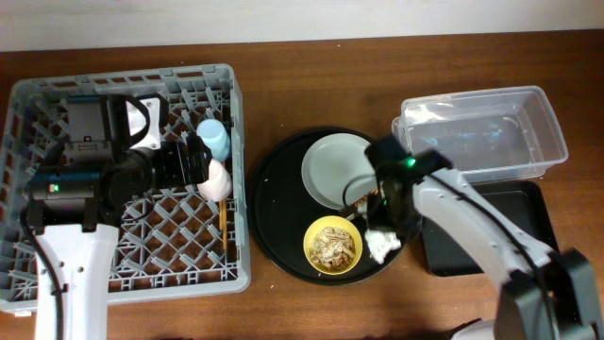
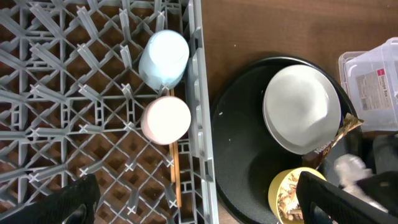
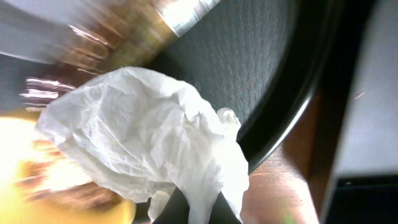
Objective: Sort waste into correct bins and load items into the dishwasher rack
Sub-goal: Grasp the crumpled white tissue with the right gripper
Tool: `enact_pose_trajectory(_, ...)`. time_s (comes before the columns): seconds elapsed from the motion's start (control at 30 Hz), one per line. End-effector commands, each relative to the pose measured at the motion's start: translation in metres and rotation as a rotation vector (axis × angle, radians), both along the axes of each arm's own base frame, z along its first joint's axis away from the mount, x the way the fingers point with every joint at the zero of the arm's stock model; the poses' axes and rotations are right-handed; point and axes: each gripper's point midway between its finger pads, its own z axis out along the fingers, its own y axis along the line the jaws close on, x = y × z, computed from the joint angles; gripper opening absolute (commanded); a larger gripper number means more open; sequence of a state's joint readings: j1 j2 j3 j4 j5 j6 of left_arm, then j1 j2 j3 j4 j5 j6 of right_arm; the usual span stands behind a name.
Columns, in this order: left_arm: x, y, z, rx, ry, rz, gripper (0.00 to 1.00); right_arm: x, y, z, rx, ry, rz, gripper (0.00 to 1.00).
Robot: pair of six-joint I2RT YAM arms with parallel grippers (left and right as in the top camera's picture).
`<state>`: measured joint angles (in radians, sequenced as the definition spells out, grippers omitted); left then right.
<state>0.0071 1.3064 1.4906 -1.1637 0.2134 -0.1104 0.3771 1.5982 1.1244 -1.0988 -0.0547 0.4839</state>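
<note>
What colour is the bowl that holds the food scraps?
The bowl is yellow, seen best in the overhead view.

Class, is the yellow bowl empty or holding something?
Holding something: tan flaky scraps lie inside the yellow bowl, seen from overhead.

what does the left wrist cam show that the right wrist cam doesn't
Only left wrist: the grey rack holding the blue cup, pink cup and a chopstick, plus the pale plate. Only right wrist: creases in the white napkin, close up. Both: that napkin, the round black tray and the yellow bowl, blurred in the right one.
</note>
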Motion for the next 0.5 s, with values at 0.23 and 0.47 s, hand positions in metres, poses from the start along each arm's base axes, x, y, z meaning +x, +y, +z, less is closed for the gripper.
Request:
enact_pose_trajectory(0.23, 0.001, -0.002, 0.003, -0.016, -0.004, 0.002, 0.99, 0.114, -0.107, 0.082, -0.103, -0.435, -0.327, 0.04)
enact_pose_trajectory(0.47, 0.001, -0.002, 0.003, -0.016, -0.004, 0.002, 1.0, 0.143, -0.159, 0.058, -0.11, -0.453, -0.441, 0.82)
